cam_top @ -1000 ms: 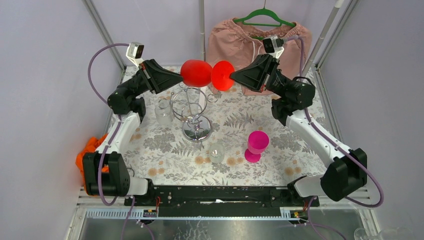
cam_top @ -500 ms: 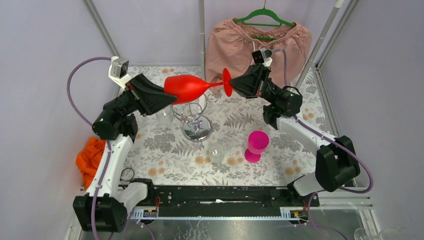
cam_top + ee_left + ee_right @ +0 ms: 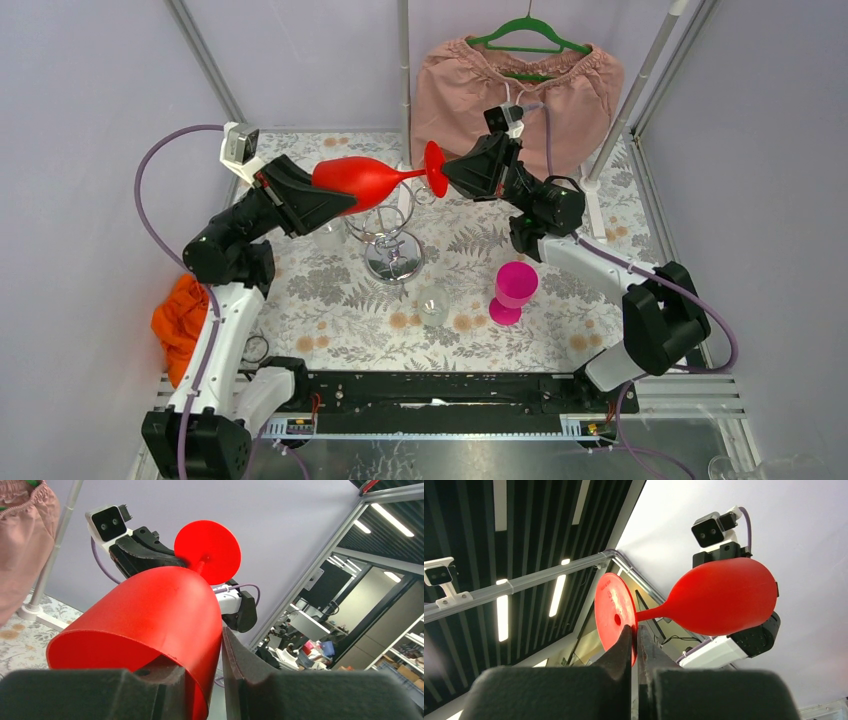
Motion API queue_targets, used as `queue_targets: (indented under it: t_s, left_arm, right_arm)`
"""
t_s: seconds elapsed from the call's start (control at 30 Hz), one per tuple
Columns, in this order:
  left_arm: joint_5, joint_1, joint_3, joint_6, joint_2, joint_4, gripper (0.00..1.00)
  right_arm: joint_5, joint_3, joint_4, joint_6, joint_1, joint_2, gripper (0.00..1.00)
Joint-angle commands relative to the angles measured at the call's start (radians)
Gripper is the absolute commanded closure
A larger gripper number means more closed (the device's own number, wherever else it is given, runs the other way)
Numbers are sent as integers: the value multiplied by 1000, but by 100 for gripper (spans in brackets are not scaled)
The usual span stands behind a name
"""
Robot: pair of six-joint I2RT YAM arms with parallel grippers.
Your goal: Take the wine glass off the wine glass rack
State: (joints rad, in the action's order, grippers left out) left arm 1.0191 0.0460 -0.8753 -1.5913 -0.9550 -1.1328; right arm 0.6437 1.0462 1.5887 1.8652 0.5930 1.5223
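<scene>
A red wine glass [image 3: 370, 178] lies on its side in the air above the chrome wine glass rack [image 3: 383, 232], held between both arms. My left gripper [image 3: 335, 197] is shut on the rim of its bowl [image 3: 150, 615], one finger inside and one outside. My right gripper [image 3: 442, 174] is shut on the edge of its round foot [image 3: 614, 615]. The rack stands on its mirror base with its hook ring below the glass. The glass is clear of the hooks.
A clear glass [image 3: 327, 235] stands left of the rack and another [image 3: 433, 305] in front of it. A magenta glass [image 3: 513, 291] stands upright at right. Pink shorts on a green hanger [image 3: 520, 75] hang at the back. An orange cloth [image 3: 178, 310] lies at the left edge.
Both arms have shifted the red glass toward the front, its bowl end the most; it was already lying sideways. Both grippers kept their hold.
</scene>
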Motion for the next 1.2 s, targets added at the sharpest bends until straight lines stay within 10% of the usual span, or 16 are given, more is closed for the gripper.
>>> queue_targets:
  t_s: [0.0, 0.23, 0.67, 0.87, 1.17]
  left_arm:
    - [18, 24, -3, 99, 33, 107, 89]
    - [-16, 25, -35, 307, 125, 422, 100]
    - [-56, 25, 12, 231, 153, 341, 100]
    - [-94, 24, -67, 343, 203, 541, 100]
    - [-202, 25, -243, 579, 254, 977, 100]
  right_arm:
    - [73, 19, 48, -76, 54, 28, 100]
    - [70, 20, 57, -71, 53, 27, 98]
    - [63, 5, 87, -53, 54, 17, 47]
    - [59, -31, 89, -56, 53, 11, 5]
    - [56, -114, 85, -66, 50, 10, 0]
